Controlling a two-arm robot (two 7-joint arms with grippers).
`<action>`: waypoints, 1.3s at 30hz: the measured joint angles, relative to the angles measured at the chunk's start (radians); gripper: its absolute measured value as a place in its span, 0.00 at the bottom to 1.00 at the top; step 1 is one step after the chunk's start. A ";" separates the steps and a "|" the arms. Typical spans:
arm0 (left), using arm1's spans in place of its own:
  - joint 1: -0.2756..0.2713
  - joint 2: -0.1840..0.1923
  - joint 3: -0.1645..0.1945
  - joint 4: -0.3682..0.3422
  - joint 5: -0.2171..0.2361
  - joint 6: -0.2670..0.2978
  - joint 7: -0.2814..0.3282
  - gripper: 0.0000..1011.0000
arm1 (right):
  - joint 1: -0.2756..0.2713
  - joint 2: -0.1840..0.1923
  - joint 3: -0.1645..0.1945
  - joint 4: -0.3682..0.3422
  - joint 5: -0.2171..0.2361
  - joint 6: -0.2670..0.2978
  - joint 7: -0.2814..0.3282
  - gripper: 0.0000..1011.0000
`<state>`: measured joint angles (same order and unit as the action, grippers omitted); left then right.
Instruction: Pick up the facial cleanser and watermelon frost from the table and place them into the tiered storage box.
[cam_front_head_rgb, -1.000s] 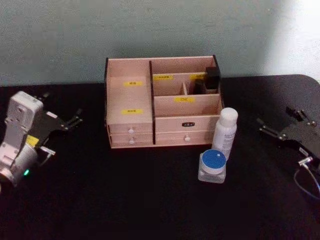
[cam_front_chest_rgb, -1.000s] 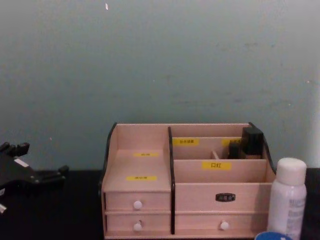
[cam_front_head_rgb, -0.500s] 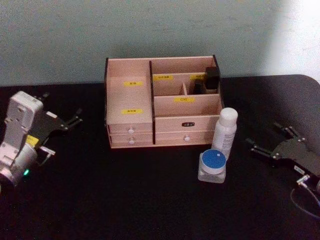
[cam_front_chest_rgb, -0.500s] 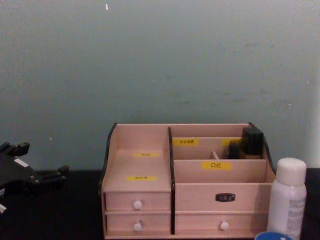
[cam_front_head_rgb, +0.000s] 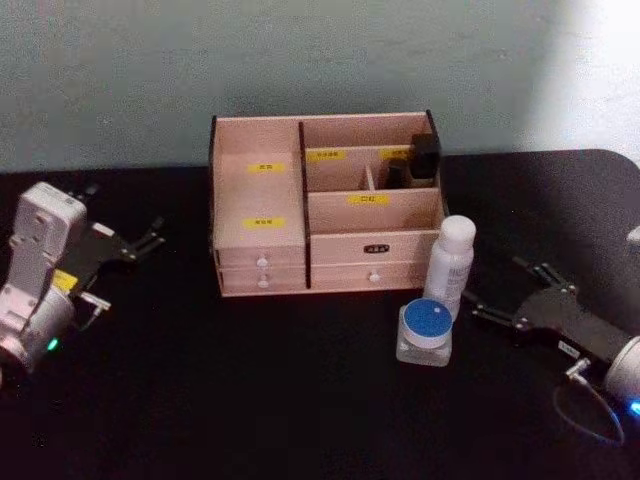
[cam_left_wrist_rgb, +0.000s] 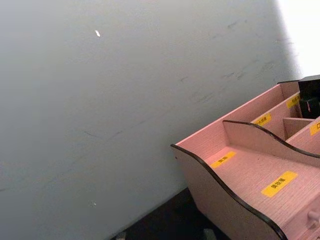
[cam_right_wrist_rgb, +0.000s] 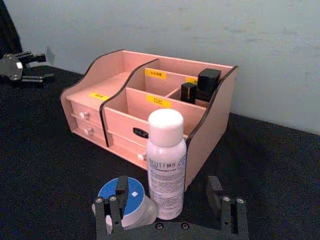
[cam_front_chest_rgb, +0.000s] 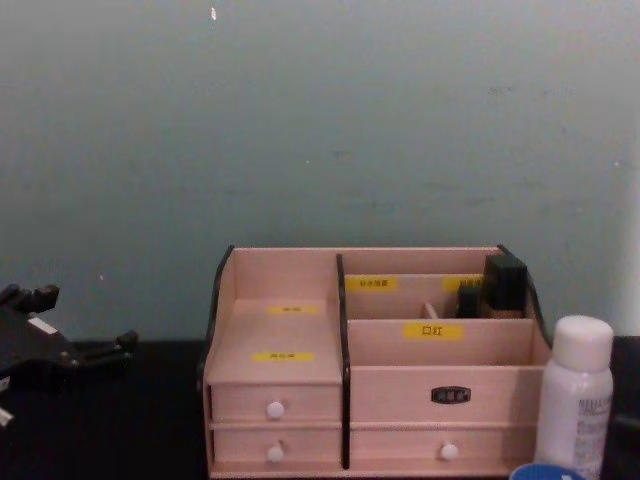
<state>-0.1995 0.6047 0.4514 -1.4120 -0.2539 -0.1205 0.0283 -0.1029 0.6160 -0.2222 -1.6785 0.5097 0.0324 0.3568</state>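
Looks like the reach-in stage of the first pick, with nothing gripped yet. Holds the right tool (cam_front_head_rgb: 495, 290) low over the desk (cam_front_head_rgb: 250, 390), spread wide and empty, just to the right of the facial cleanser (cam_front_head_rgb: 450, 265) and pointed toward it. Finds that bottle upright on the desk, close by the front right corner of the tiered storage box (cam_front_head_rgb: 258, 195), and the watermelon frost (cam_front_head_rgb: 425, 330) just in front of it, near or perhaps touching; cannot tell which. Parks the left tool (cam_front_head_rgb: 150, 235) well off to the left of the box, spread and empty. Next, probably: bring the spread fingers to either side of the white bottle's body, above the jar's blue lid so as not to shove it, press in evenly, lift straight up clear of the box wall, then carry across to an open compartment. Calls for care with so tall and narrow a bottle, likely to tip if nudged from one side first
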 joint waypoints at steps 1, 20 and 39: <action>0.000 0.000 0.000 0.000 0.000 0.000 0.000 0.99 | 0.008 -0.006 -0.004 0.009 -0.008 0.001 0.006 0.99; 0.000 0.000 0.000 0.000 0.000 0.000 0.000 0.99 | 0.078 -0.066 -0.034 0.099 -0.112 -0.027 0.042 0.99; 0.000 0.000 0.000 0.000 0.000 0.000 0.000 0.99 | 0.115 -0.114 -0.027 0.155 -0.134 -0.055 0.063 0.99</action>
<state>-0.1995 0.6047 0.4514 -1.4120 -0.2539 -0.1205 0.0283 0.0126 0.5019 -0.2488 -1.5236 0.3758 -0.0226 0.4198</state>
